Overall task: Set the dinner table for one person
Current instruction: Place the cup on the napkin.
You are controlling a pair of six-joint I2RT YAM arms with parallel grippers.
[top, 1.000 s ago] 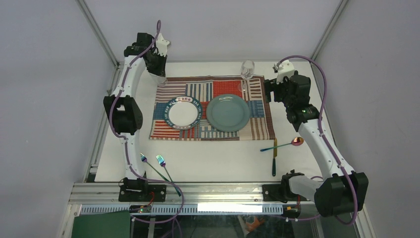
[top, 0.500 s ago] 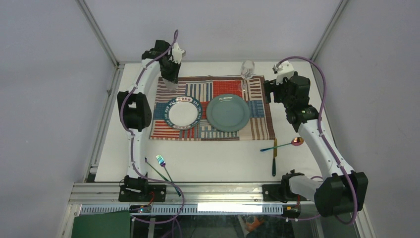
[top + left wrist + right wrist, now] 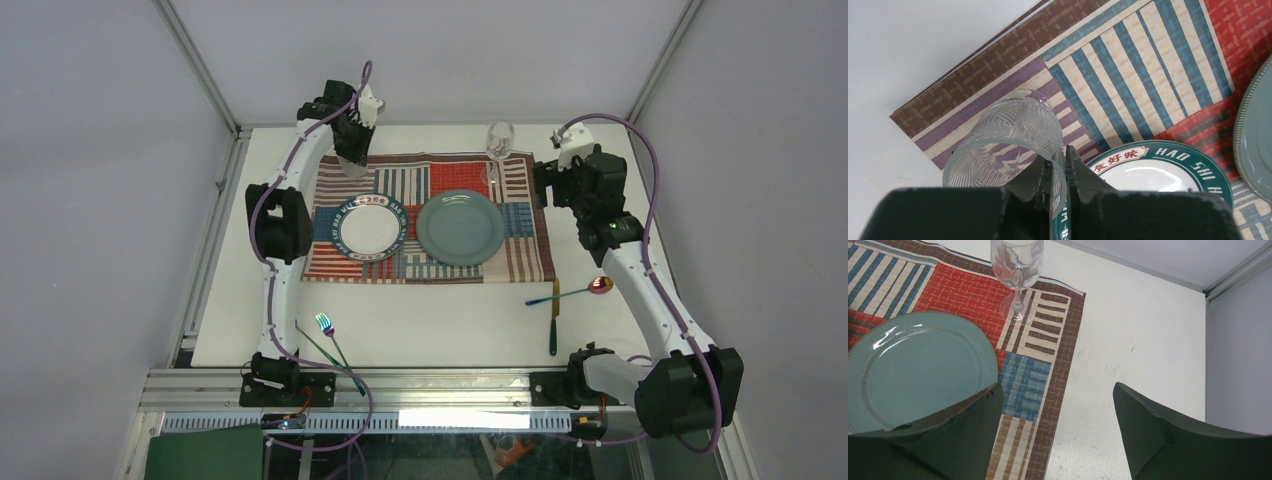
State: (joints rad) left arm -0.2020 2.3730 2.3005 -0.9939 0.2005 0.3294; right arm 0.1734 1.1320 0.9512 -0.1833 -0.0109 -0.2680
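Currently, the left jaws are closed almost fully and pinch the wall of a clear cut-pattern glass tumbler (image 3: 1008, 135) at its rim, one finger on each side of the wall. The tumbler hangs over the far left corner of a striped red-blue-white patchwork placemat (image 3: 520, 252); whether its base touches the mat cannot be told.

The right jaws stand wide open and hold nothing. They hover over the right edge of the placemat, near a clear stemmed wine glass (image 3: 1016, 270) standing upright on the mat's far right corner.

The large matte white rectangular bench (image 3: 450, 330), edged with aluminium frame rails, lies flat and fills the work area in front of both arm bases. The placemat lies on its far half and carries a white round plate with a green lettered rim (image 3: 369, 228) and a teal round plate (image 3: 460, 227) side by side. On the bare near part of the bench lie two iridescent forks (image 3: 330, 335) on the left and an iridescent spoon (image 3: 575, 292) crossing a dark-handled knife (image 3: 553, 320) on the right.
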